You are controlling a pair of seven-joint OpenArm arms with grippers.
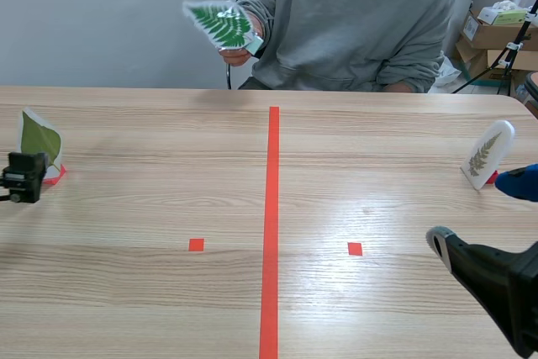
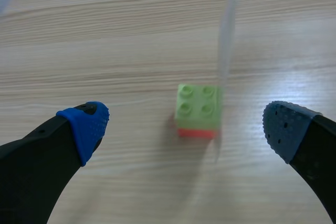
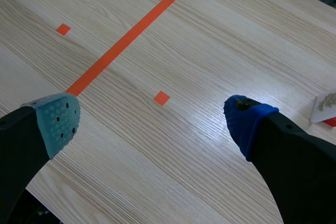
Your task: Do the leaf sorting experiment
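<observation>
Across the table a person's hand holds up a laminated fern leaf card (image 1: 220, 24). A broad green leaf card (image 1: 39, 139) stands at the far left in a green-on-red brick stand (image 2: 198, 110); in the left wrist view the card (image 2: 227, 40) shows edge-on. My left gripper (image 1: 23, 178) (image 2: 185, 126) hangs open just in front of that stand, touching nothing. A pale fern card (image 1: 486, 154) (image 3: 325, 104) stands upright at the far right. My right gripper (image 1: 477, 212) (image 3: 149, 119) is open over bare table, near the table's front right, apart from that card.
An orange-red tape line (image 1: 271, 224) runs down the table's middle, with small tape squares (image 1: 196, 245) (image 1: 355, 249) on either side. The person in a grey sweatshirt (image 1: 353, 23) sits at the far edge. Cardboard boxes (image 1: 496, 35) are stacked behind at the right.
</observation>
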